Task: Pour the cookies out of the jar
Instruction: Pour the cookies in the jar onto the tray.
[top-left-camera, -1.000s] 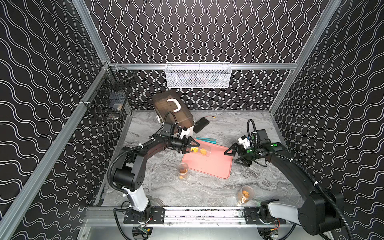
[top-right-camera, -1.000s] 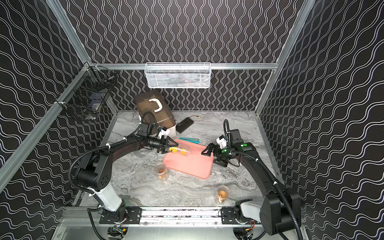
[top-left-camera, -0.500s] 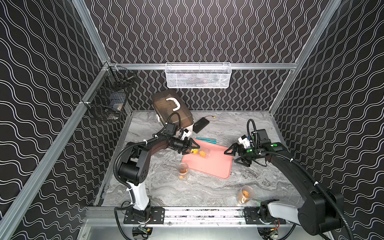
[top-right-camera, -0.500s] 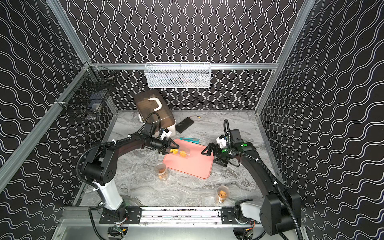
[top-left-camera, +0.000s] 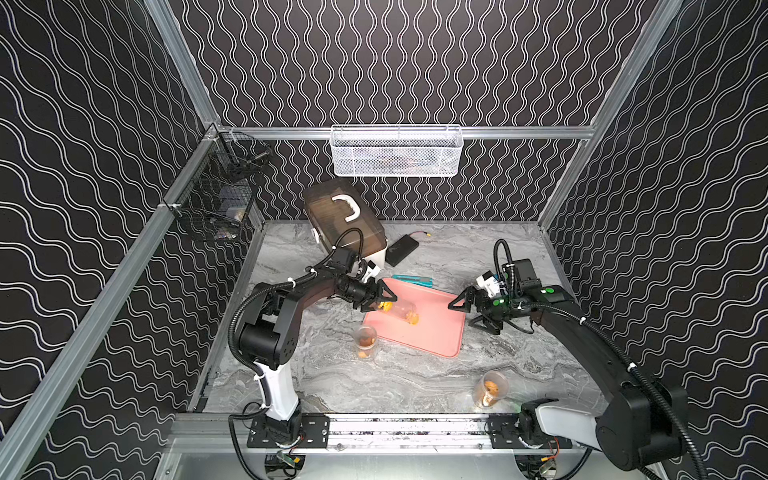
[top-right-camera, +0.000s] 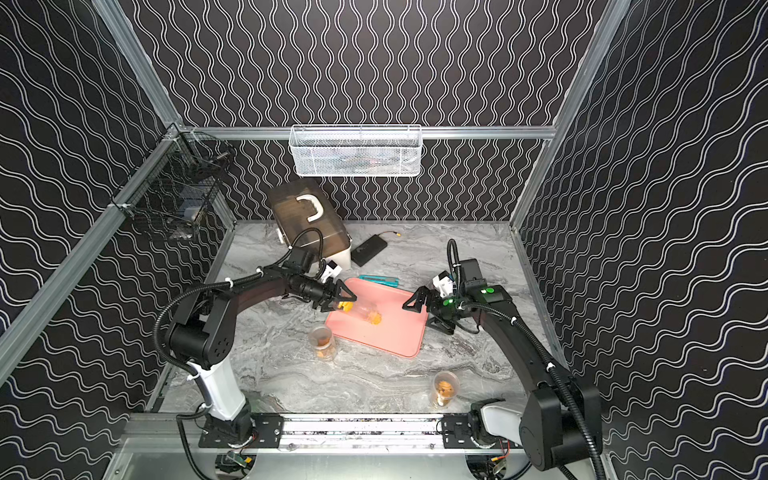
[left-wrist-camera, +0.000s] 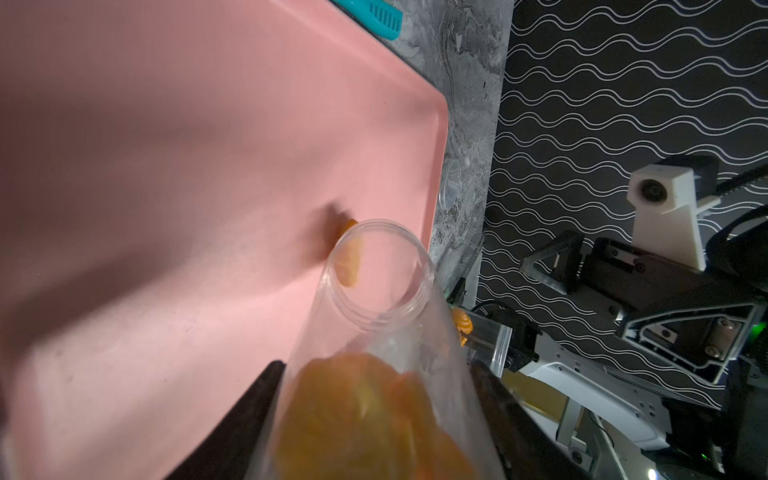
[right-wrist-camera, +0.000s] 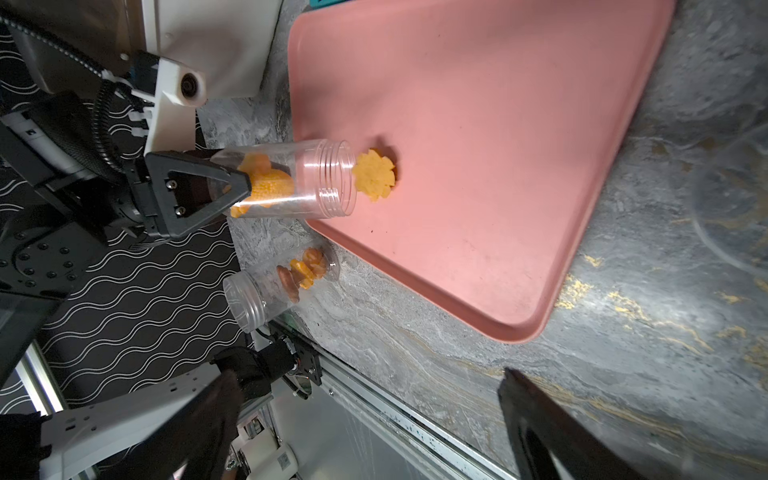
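- We see the left fingers (right-wrist-camera: 189, 165) clamped on the base end of a clear jar (right-wrist-camera: 316, 183), one finger on each side of it.
- The jar lies tipped on its side, its open mouth pointing across the pink tray (right-wrist-camera: 498, 145) near the tray's left edge.
- One scalloped yellow cookie (right-wrist-camera: 374, 180) lies flat on the tray, just outside the jar's mouth!
- The rest of the cookies (right-wrist-camera: 266, 185) sit bunched inside the jar, down at the gripped end.
- The right fingers (right-wrist-camera: 536, 424) stand wide apart and hold nothing, over the desk (top-left-camera: 374, 386) just beside the tray's right edge.
- Two more clear jars stand upright on the desk with cookies in them: one (top-left-camera: 365, 343) by the tray's near-left corner, one (top-left-camera: 490, 388) well apart, towards the front right.
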